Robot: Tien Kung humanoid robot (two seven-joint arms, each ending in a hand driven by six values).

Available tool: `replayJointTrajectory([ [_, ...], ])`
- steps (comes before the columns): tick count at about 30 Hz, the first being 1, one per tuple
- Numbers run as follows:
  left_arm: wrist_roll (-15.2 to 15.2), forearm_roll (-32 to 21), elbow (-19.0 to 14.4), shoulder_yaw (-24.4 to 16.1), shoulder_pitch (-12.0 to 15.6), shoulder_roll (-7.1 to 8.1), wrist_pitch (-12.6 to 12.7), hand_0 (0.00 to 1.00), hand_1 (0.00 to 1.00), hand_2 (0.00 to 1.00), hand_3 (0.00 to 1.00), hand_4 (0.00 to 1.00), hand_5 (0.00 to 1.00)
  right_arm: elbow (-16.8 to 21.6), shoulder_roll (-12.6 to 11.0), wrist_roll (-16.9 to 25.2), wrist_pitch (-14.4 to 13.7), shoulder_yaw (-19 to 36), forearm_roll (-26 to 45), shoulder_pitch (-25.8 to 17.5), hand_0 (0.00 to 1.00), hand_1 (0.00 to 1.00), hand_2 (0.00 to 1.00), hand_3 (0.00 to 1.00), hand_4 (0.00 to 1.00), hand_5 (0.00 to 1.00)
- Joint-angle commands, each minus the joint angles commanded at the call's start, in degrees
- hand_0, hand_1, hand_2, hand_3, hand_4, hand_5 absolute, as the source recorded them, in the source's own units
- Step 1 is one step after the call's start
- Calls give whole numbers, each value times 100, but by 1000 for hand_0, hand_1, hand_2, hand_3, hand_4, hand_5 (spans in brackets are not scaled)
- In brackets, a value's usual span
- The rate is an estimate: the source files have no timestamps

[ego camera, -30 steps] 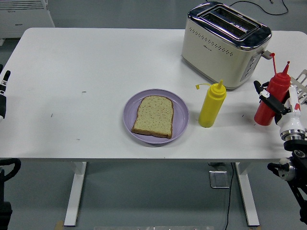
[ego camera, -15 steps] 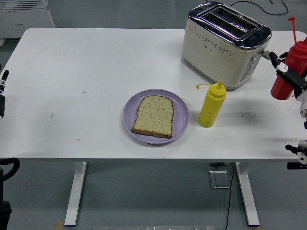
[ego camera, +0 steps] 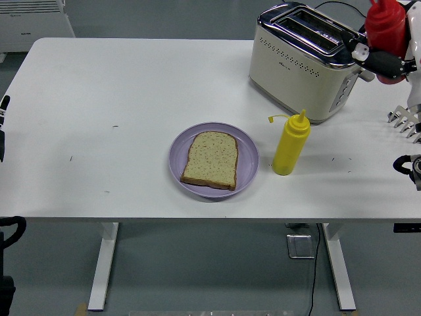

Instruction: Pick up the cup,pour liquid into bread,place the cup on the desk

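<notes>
Red squeeze bottle [ego camera: 385, 21] | clutched in right hand [ego camera: 385, 60] | raised beside toaster [ego camera: 308, 60]

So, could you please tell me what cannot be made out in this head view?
- Red squeeze bottle: its tip is cut off by the top edge; right hand covers its lower part.
- Left hand: only a sliver shows at the left edge.
- Metal utensil: mostly cut off by the right edge.
- Toaster slots: contents not visible.
</notes>
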Motion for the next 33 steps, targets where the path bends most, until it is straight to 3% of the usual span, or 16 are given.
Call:
replayJointTrajectory([
  [7, -2, 6, 4, -10, -4, -5, -2, 842, 862, 883, 790, 666, 998, -338, -97, -595, -23, -678, -1709, 744, 2, 36, 187, 232, 802, 92],
  [16, -5, 7, 5, -43, 12, -13, -1, 845, 863, 884, 789, 665, 998, -742, -186, -1002, 313, -1706, -3832, 1660, 2, 39, 190, 234, 784, 86],
  [26, -9, 6, 11, -52, 27, -24, 1, 845, 863, 885, 789, 663, 998, -1175, 47, -1338, 643, -3484, -3832, 2627, 2, 44, 193, 236, 764, 66],
  [29, -11, 4, 10, -54, 23, -25, 1, 845, 864, 885, 789, 664, 998, -1260, 91, -1446, 764, -3814, -3832, 2827, 2, 46, 198, 240, 749, 55],
  [33, -14, 5, 7, -62, 20, -21, 2, 847, 864, 885, 789, 664, 998, -1283, 14, -1531, 837, -3864, -3832, 2931, 2, 49, 203, 241, 731, 36],
])
